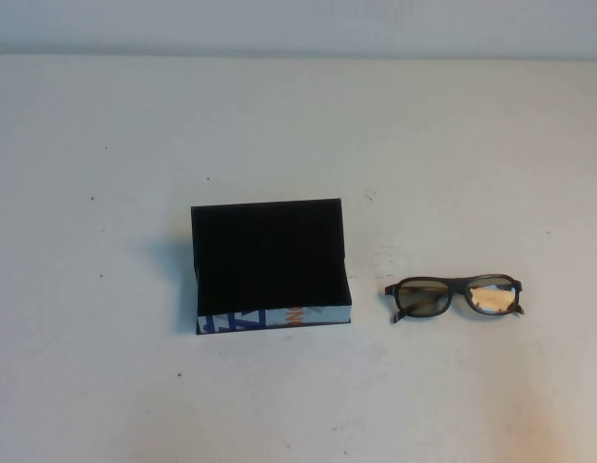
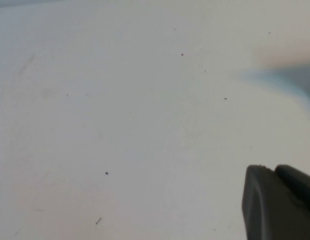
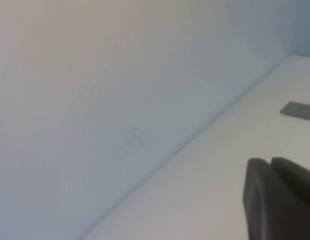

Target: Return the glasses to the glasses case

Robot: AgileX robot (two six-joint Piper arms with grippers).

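Jaws state on both arms unclear, dark-framed glasses (image 1: 456, 297) beside open black glasses case (image 1: 271, 267).

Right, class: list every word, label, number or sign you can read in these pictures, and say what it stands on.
Glasses case, white front edge: blue and orange print, too small and cut off to read.
Glasses: no text shows.
Table: no text shows.
Left gripper, over bare table, and right gripper, near the wall: no markings show.
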